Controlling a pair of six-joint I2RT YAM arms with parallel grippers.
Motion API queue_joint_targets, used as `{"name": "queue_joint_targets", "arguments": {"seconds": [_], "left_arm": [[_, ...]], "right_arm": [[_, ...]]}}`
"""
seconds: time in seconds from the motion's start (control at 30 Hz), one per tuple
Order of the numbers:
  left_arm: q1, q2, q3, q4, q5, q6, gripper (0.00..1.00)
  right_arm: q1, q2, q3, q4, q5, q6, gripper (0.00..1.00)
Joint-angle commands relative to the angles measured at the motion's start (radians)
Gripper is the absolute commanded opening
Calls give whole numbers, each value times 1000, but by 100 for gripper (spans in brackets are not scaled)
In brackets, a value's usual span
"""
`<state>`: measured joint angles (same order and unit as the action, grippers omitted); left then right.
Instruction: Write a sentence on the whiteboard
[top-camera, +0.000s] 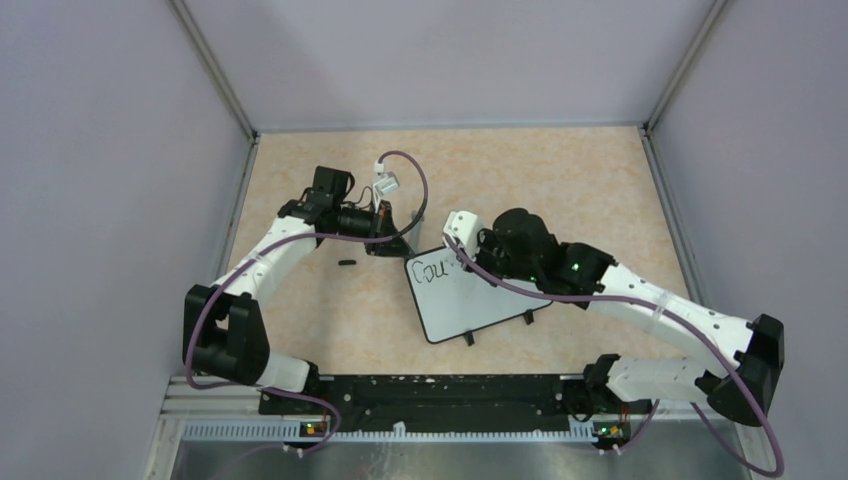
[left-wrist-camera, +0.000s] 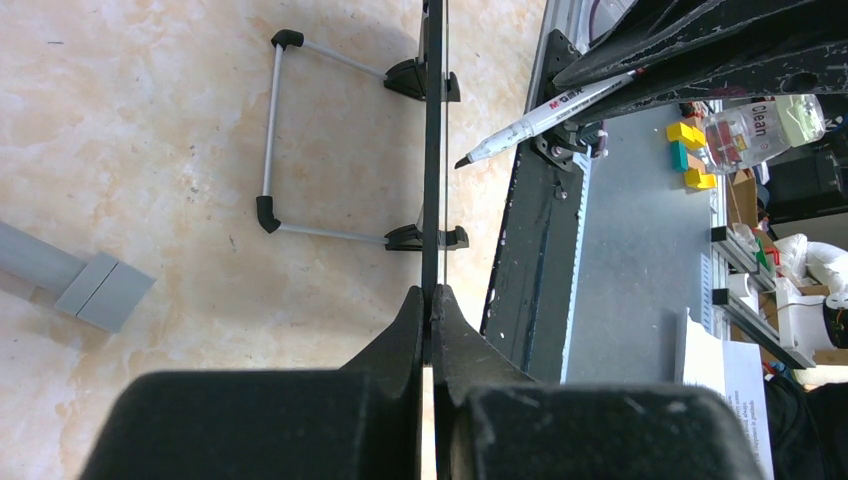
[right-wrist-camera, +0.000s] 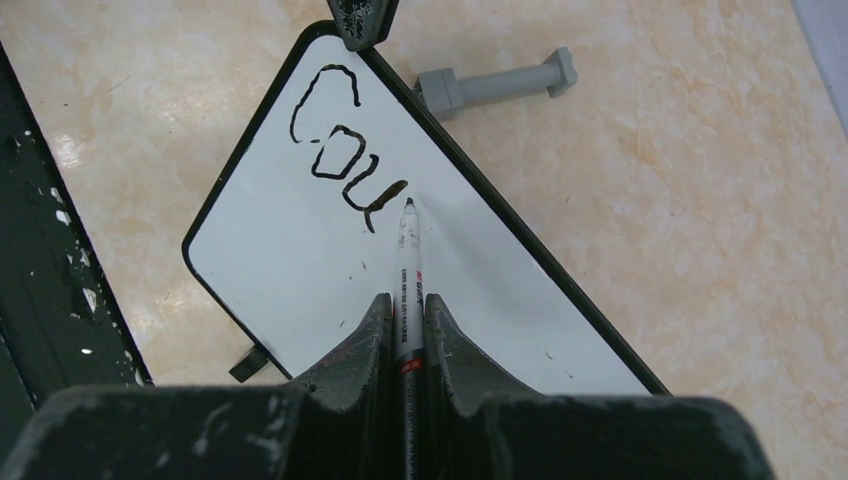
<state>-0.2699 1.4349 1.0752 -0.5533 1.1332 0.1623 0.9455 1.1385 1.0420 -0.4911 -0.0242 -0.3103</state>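
Note:
The whiteboard (top-camera: 478, 300) stands tilted on its small black feet in the middle of the table. Black marker letters "Cou" (right-wrist-camera: 335, 150), the start of the sentence, run along its upper left part (top-camera: 432, 270). My right gripper (right-wrist-camera: 407, 300) is shut on a white marker (right-wrist-camera: 408, 255), whose tip sits on the board just right of the "u". My left gripper (left-wrist-camera: 432, 295) is shut on the whiteboard's thin black rim (left-wrist-camera: 432, 150), seen edge-on, at the board's far corner (top-camera: 412, 250). The marker (left-wrist-camera: 540, 112) also shows from the left wrist.
A grey bolt-shaped piece (right-wrist-camera: 495, 85) lies on the table just behind the board. A small black piece (top-camera: 346, 263) lies left of the board. The board's wire stand (left-wrist-camera: 268, 130) juts out behind it. A black rail (top-camera: 440, 392) runs along the near edge; walls enclose the table.

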Motion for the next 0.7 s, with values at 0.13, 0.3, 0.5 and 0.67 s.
{"name": "queue_joint_targets", "arguments": {"seconds": [0.13, 0.3, 0.5, 0.67], "left_arm": [[-8, -25, -17, -23, 15, 6, 0], [-9, -29, -20, -22, 13, 8, 0], [-9, -29, -21, -22, 11, 8, 0], [-9, -25, -20, -22, 9, 5, 0]], "right_arm": [[-11, 32, 49, 52, -11, 2, 0], [-11, 44, 46, 61, 7, -1, 0], [-11, 33, 25, 53, 50, 0, 0], [-11, 11, 4, 36, 56, -2, 0]]}}
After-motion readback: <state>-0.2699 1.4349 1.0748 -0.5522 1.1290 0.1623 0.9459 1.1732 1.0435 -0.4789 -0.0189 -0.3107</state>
